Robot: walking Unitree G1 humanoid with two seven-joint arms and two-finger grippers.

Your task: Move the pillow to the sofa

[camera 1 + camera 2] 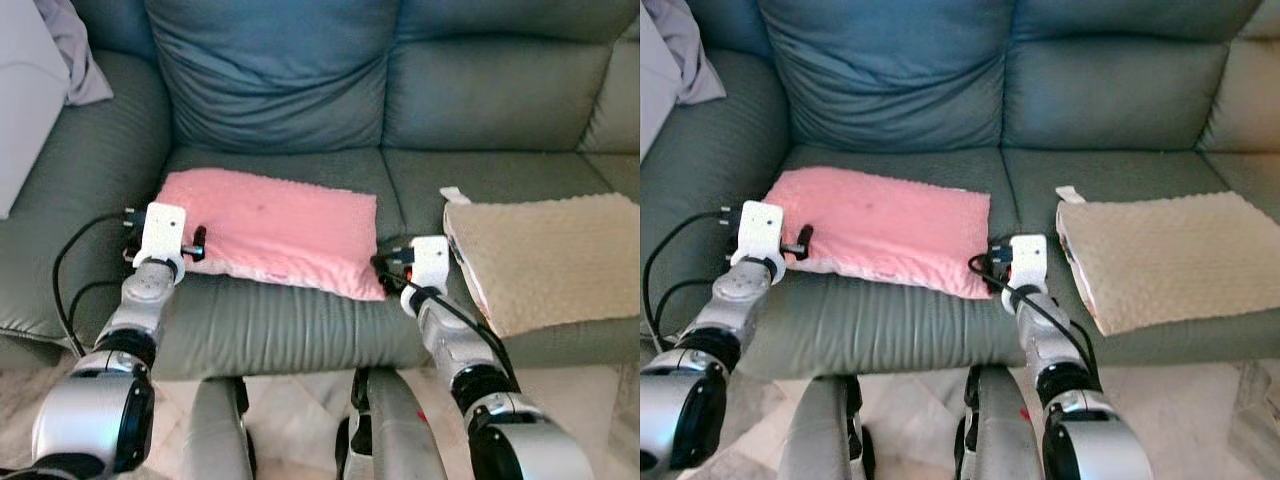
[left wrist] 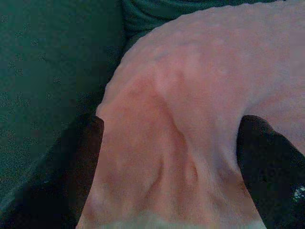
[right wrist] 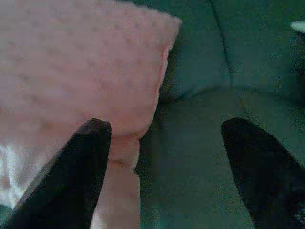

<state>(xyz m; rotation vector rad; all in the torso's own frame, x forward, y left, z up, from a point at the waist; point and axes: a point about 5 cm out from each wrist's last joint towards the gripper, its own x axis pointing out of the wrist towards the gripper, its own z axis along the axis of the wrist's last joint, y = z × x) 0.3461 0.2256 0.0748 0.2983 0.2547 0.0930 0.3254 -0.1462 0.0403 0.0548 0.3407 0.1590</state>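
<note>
Pillow point(image 1: 270, 230) lies on sofa point(image 1: 280, 320) seat, 12 o'clock of us; left gripper point(image 2: 169, 162) straddles it, right gripper point(image 3: 164, 157) open; retraction left.

Pink pillow point(image 1: 268, 232): soft nubby cloth, matt. Beige pillow point(image 1: 550, 257): same bumpy cloth. Sofa point(image 1: 480, 95): smooth grey-green leather-like, faint sheen. Arms point(image 1: 455, 350): glossy silver metal.

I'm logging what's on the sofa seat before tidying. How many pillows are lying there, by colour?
Pink pillow: 1, lying flat on the sofa seat between the left gripper and the right gripper.
Beige pillow: 1, on the seat to the robot's right.
Total: 2 pillows.
</note>
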